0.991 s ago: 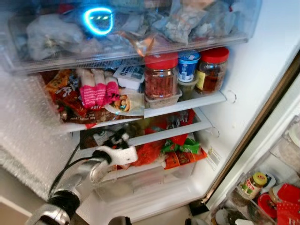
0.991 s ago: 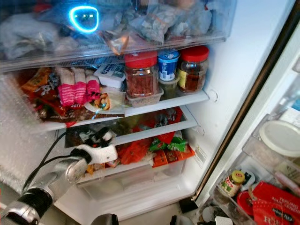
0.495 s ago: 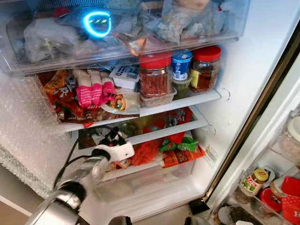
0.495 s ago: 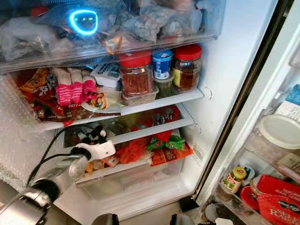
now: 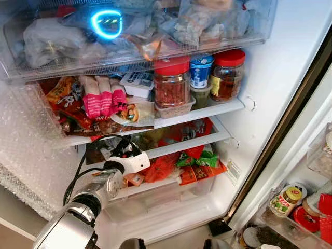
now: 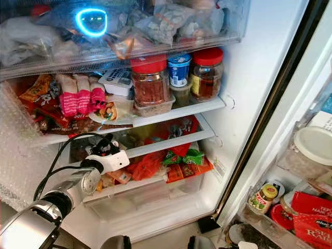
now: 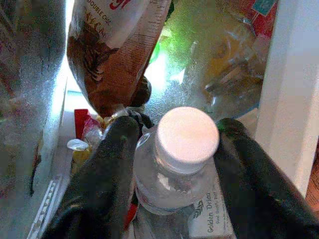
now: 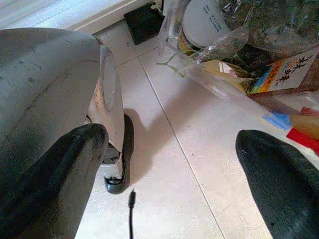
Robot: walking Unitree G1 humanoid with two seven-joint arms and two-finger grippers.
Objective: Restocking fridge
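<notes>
A clear water bottle with a white cap is clamped between the two black fingers of my left gripper. My left gripper reaches into the left end of the fridge's second shelf, and my silver left arm comes up from the lower left. In the left wrist view a brown snack bag hangs just beyond the bottle. My right gripper hangs open over the tiled floor.
The shelf above holds red-lidded jars, a blue-lidded tub and pink sausage packs. Orange and green packets lie on the shelf below. The open door's racks with jars stand at right. Bubble wrap lines the left side.
My left arm has pushed a little farther up and into the second shelf with the bottle. The head camera has shifted slightly.
</notes>
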